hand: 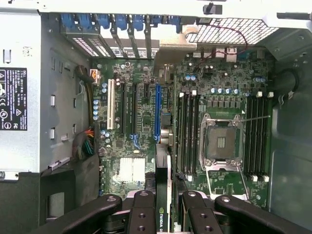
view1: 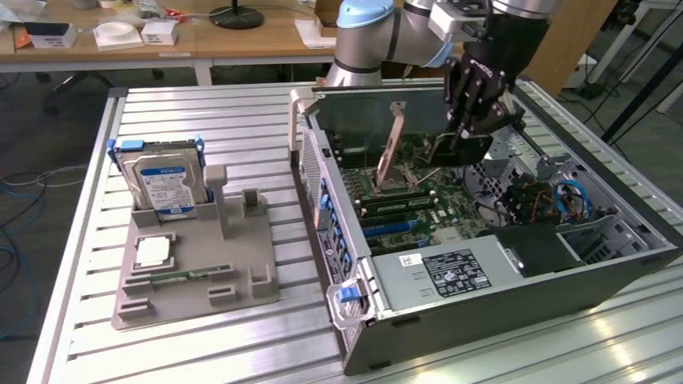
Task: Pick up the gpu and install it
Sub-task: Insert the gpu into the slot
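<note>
The gripper [view1: 461, 146] hung inside the open case [view1: 597, 276], which lay on its side on the slatted table [view1: 213, 112], towards the exterior view's right. Its jaws were closed part-way on the gpu [hand: 163, 175], clamping the thin card by its two flat faces, a finger [hand: 141, 209] on either side. The gpu was off the table and in the air above the motherboard [hand: 222, 185], not yet seated in any slot. In the wrist view it appeared edge-on, running away from the fingers along and just beside the blue slot [hand: 157, 112], with a green-lettered label close to the grip. Its pale bracket [view1: 392, 142] pointed towards the rear wall of the case, near the row of blue slot clips [hand: 105, 22], and in the exterior view it stood tilted rather than upright. The empty CPU socket [hand: 222, 141] lay just to one side of the card, with dark memory slots flanking it. The power supply [view1: 437, 272] filled the near corner of the case. Well apart, on the exterior view's left, a grey holder [view1: 197, 300] carried the hard drive [view1: 162, 182] standing on edge and a slim green memory stick [view1: 176, 278] lying flat.
</note>
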